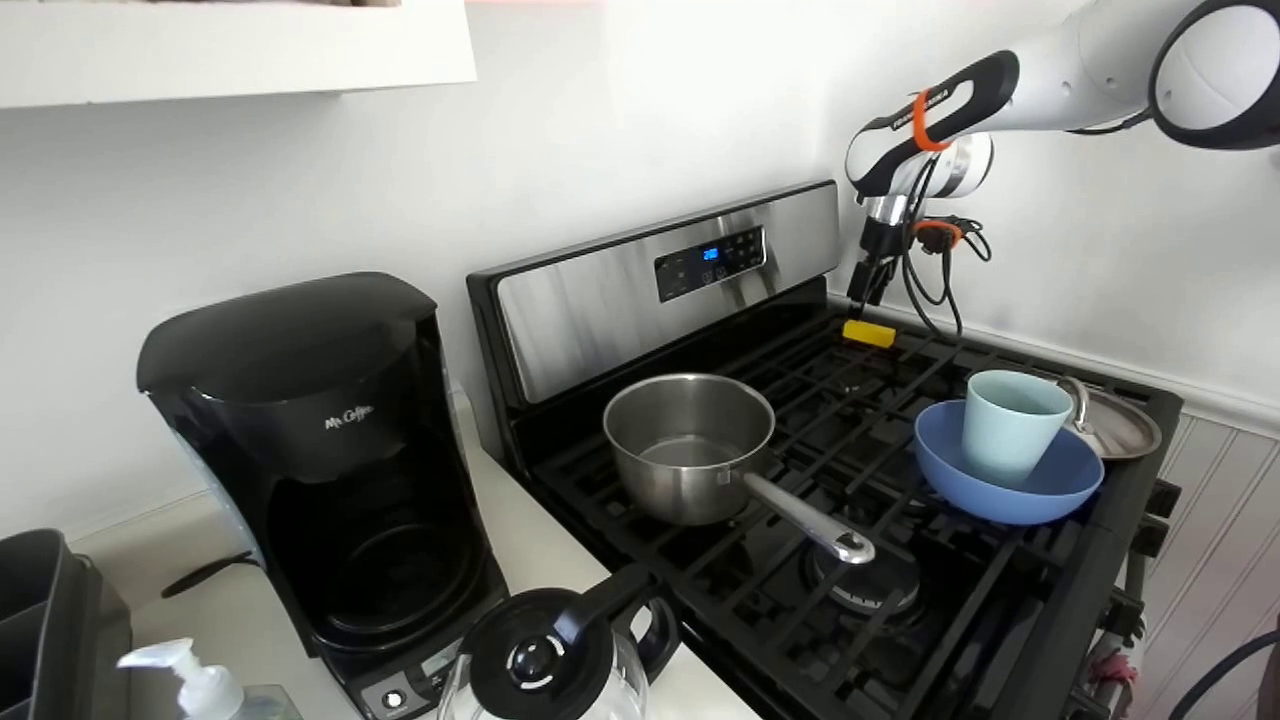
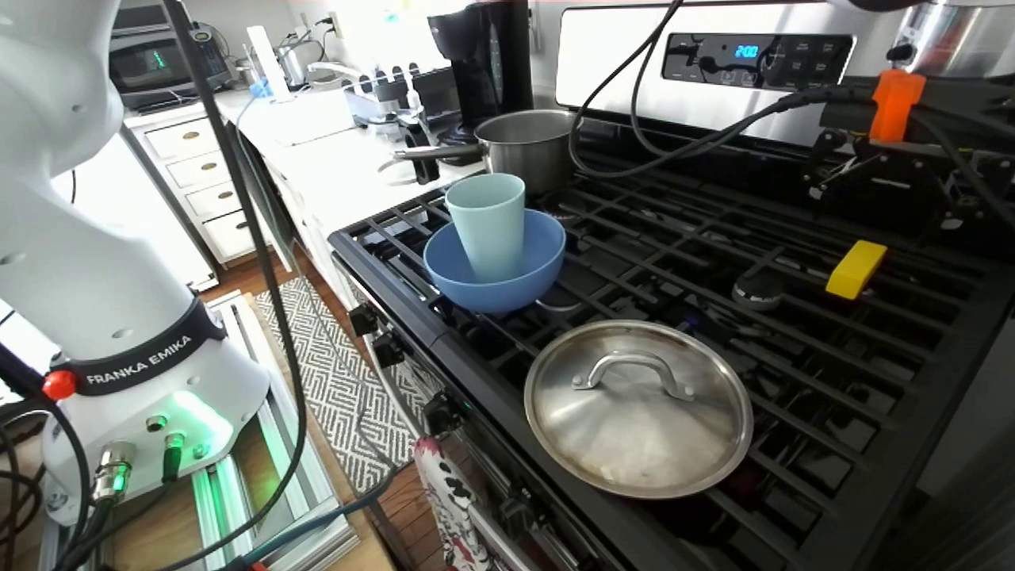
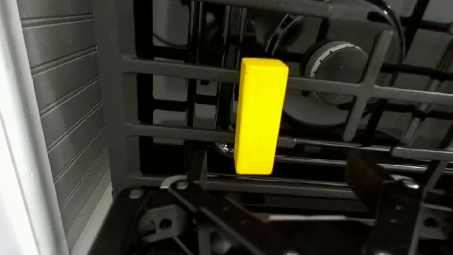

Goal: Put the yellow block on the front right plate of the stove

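The yellow block (image 1: 869,333) lies flat on the black grates over the stove's back right burner, near the side wall. It also shows in an exterior view (image 2: 856,270) and in the wrist view (image 3: 260,117). The stove's steel back panel (image 1: 600,320) with its blue display shows in both exterior views, also here (image 2: 610,59). My gripper (image 1: 870,285) hangs above the block near the back panel; it is partly dark in an exterior view (image 2: 882,202). In the wrist view my gripper (image 3: 281,173) is open and empty, with the block's near end just ahead of the gap between the fingers.
A steel lid (image 2: 638,412) lies on the front right grates. Left of it a blue bowl (image 2: 496,289) holds a light blue cup (image 2: 492,226). A steel pot (image 1: 690,485) stands at the back left. A coffee maker (image 1: 300,340) and glass carafe (image 1: 560,650) are beside the stove.
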{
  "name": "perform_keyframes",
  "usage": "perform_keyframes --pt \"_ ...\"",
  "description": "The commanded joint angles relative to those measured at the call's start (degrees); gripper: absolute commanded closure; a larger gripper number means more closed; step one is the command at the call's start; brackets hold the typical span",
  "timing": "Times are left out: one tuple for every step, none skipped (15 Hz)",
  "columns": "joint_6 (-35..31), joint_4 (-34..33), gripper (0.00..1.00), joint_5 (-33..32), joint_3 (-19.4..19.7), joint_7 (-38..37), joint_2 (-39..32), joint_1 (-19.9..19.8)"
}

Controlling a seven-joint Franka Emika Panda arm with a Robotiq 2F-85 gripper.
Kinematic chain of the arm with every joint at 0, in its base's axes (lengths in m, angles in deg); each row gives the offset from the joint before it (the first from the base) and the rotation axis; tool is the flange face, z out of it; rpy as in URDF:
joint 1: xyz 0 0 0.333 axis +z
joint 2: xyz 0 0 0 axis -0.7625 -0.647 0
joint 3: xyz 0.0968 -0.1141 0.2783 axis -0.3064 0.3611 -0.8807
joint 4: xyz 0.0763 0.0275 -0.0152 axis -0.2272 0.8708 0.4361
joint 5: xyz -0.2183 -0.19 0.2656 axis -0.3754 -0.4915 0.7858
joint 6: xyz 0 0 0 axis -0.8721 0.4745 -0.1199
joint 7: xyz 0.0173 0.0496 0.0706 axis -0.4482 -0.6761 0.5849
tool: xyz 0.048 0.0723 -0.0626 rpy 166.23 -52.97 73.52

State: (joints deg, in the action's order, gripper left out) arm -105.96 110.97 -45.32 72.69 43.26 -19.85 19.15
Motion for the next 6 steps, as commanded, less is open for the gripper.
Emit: perform_keyframes --pt "-7.2 13.3 0.00 1.7 -0.8 1.6 10.0 0.4" --pt "-11.2 15.7 0.00 1.3 -0.4 1.7 11.7 0.9" --pt "-14.3 18.2 0.00 1.0 -0.3 2.1 13.4 1.1" --pt "-8.7 8.8 0.00 -0.2 -0.9 0.2 7.0 0.2" --pt "-9.5 10.1 0.00 -0.2 -0.8 0.2 8.2 0.3" --pt "-9.3 10.1 0.00 -0.2 -0.9 0.2 8.3 0.3"
